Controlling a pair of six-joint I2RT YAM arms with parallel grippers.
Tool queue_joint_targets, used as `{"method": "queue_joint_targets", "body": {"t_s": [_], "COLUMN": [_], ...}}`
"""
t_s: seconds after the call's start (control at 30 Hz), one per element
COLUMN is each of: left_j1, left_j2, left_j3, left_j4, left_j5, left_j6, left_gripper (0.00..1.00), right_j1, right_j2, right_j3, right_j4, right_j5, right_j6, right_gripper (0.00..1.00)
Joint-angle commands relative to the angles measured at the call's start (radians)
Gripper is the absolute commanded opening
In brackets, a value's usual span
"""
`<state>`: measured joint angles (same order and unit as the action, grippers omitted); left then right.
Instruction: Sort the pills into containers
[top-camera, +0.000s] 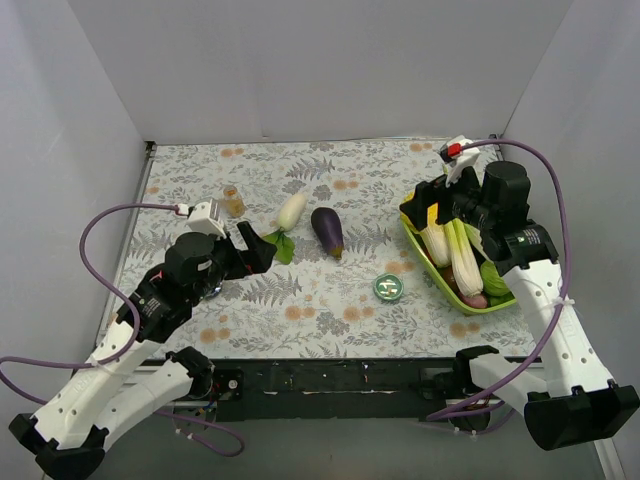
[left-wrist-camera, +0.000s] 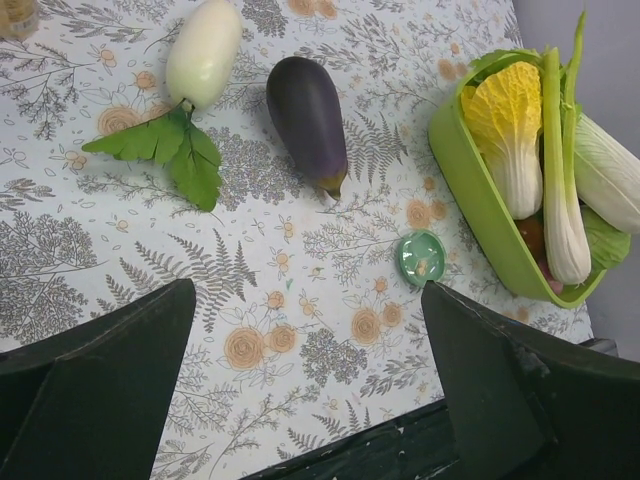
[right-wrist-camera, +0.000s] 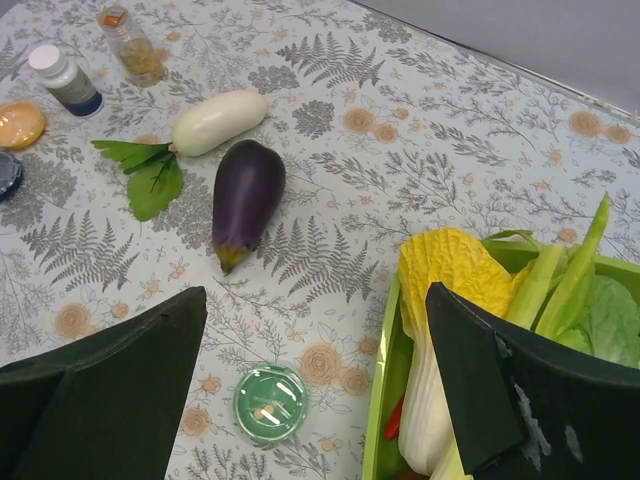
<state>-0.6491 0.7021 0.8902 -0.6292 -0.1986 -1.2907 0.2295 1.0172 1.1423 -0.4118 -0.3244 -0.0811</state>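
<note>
- left gripper hangs above the table near the radish; its fingers are spread wide with nothing between them.
- right gripper hovers over the tray's far left end, also spread wide and empty.
- green tin sits alone on the table between the two arms, just beside the tray and nearer the front edge than the eggplant.
- amber bottle stands upright at the far left, with a white-capped bottle near it; both are well apart from the tin.
- no loose pills show on the table; an orange speck inside the tin may be one, but it is too small to tell.
- the step looks like a reach for a container, and the tin is a possible target for either arm.
- to do it well: come down straight over the tin, fingers either side of its rim, and close gently, since a shallow round tin will likely skate on the table if it is nudged off centre.
- keep clear of the tray's rim and the eggplant's tip on the way down.
</note>
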Motion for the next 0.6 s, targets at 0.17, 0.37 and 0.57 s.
{"method": "queue_joint_targets", "body": {"t_s": [0.17,0.37,0.57], "left_j1": [0.003,0.057,0.29], "left_j2": [-0.004,0.026,0.097], "left_j3": [-0.062,-0.091,-0.154], "left_j4": [-0.01,0.009,0.083], "left_j5": [-0.062,-0.052,0.116], "left_j6": [-0.056,-0.075,-0.059], "left_gripper": [0.98,0.98,0.98], "right_j1": [-0.004,0.022,0.068], "right_j2": [0.011,0.012,-0.006], "right_j3": [-0.064,-0.137,-0.246], "right_j4": [-0.015,-0.054,0.028], "right_j5": [-0.413,-0.508,-0.535], "right_j6": [-0.244,-0.374,-0.398], "right_gripper": [0.98,0.98,0.98]}}
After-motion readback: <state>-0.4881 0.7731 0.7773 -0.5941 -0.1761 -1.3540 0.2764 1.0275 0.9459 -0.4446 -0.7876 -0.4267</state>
